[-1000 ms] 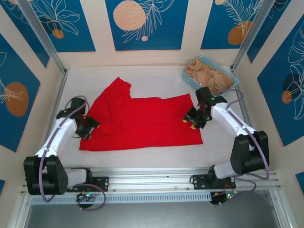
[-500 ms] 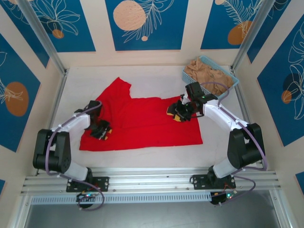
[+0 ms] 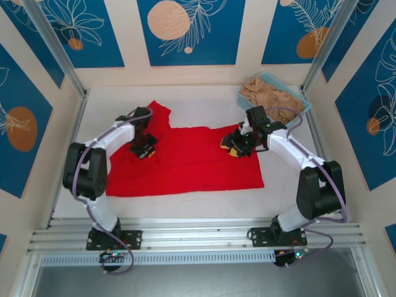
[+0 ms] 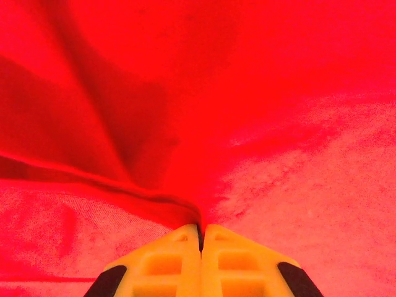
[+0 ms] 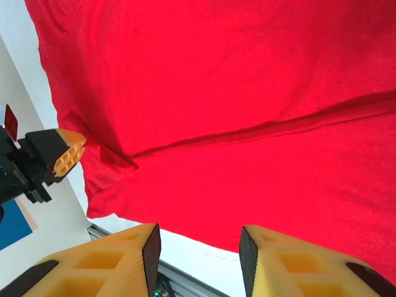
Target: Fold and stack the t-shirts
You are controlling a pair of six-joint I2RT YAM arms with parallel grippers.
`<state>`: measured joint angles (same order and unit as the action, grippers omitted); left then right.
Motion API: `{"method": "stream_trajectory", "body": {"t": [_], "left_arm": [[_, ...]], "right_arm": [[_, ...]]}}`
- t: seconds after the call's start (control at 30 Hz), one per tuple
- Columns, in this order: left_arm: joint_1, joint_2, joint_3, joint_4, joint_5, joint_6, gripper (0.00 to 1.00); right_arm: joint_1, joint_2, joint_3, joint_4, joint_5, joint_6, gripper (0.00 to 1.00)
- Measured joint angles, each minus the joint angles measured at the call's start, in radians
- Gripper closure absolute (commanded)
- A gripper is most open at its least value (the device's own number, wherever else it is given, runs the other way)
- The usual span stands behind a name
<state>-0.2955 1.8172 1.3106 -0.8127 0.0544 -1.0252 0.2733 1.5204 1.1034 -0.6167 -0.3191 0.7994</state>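
The red t-shirt (image 3: 192, 164) lies spread on the tabletop (image 3: 204, 102). The left claw (image 4: 201, 232) is pinched tight on a ridge of its cloth. The right claw (image 5: 198, 238) hangs partly open, empty, above the far side. It should grip there too, then both should lift evenly so the fold lands straight.

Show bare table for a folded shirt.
Free: far strip between red shirt and back wall, left of basket; near strip along the rail. Crowded: middle, left claw and right claw at the shirt.
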Motion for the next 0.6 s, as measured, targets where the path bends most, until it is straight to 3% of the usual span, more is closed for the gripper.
{"method": "stream_trajectory", "body": {"t": [0.4,0.6], "left_arm": [[-0.095,0.272,0.314,-0.204,-0.116,0.239,1.00],[-0.120,0.277,0.324,-0.209,-0.137,0.336,0.70]], "right_arm": [[-0.008,0.000,-0.007,-0.005,-0.023,0.001,0.60],[-0.013,0.002,-0.016,-0.011,-0.021,0.003,0.62]]}}
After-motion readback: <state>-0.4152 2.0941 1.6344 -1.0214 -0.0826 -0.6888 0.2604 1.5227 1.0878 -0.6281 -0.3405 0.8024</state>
